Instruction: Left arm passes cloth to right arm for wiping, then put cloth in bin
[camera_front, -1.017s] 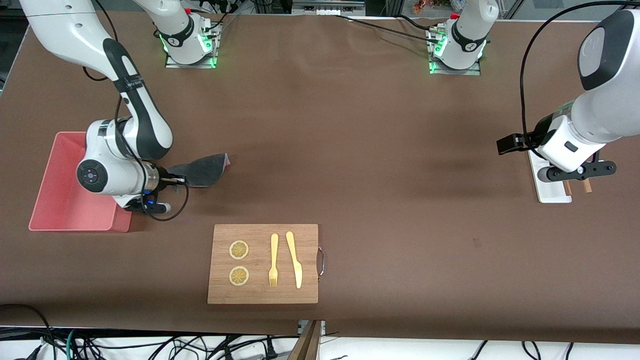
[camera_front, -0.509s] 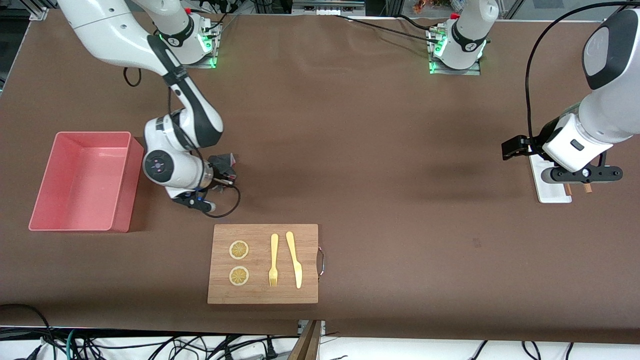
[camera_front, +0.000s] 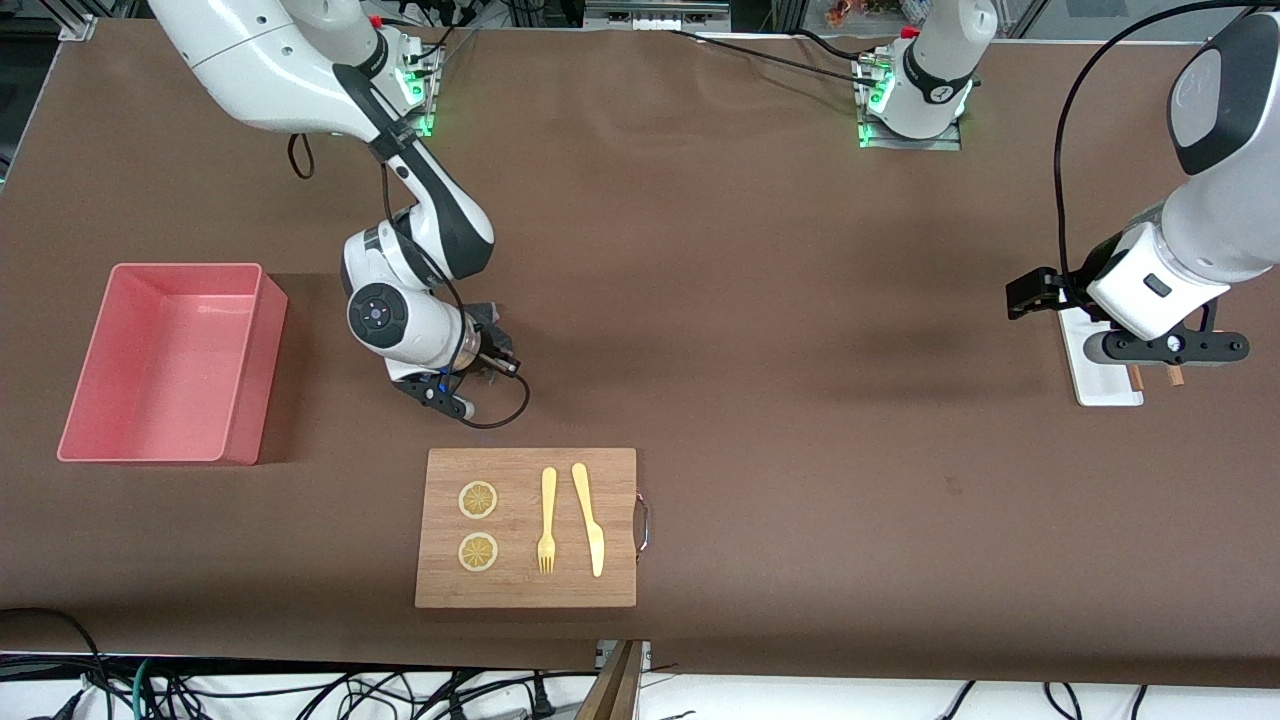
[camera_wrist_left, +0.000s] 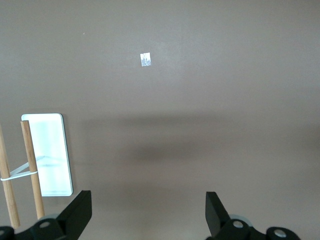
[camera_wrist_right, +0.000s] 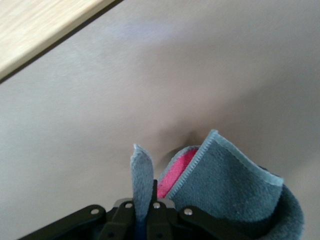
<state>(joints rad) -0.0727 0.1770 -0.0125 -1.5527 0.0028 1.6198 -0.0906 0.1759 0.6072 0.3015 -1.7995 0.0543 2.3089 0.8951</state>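
Right wrist view alone shows cloth (camera_wrist_right: 235, 190) pink underside.

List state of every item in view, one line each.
cloth: bunched, gripped by the right claw, over the table between bin and board
bin: nothing in it
left claw: open, holding nothing, beside the white tray
board: flat, carrying two lemon slices, fork and knife

The bin (camera_front: 170, 362) sits on the counter (camera_front: 760, 330) toward the right arm's end, beside the right gripper (camera_front: 497, 358). The wooden board (camera_front: 527, 528) lies nearer the front camera than that gripper. The tray (camera_front: 1100, 380) lies under the left gripper (camera_front: 1155, 378).
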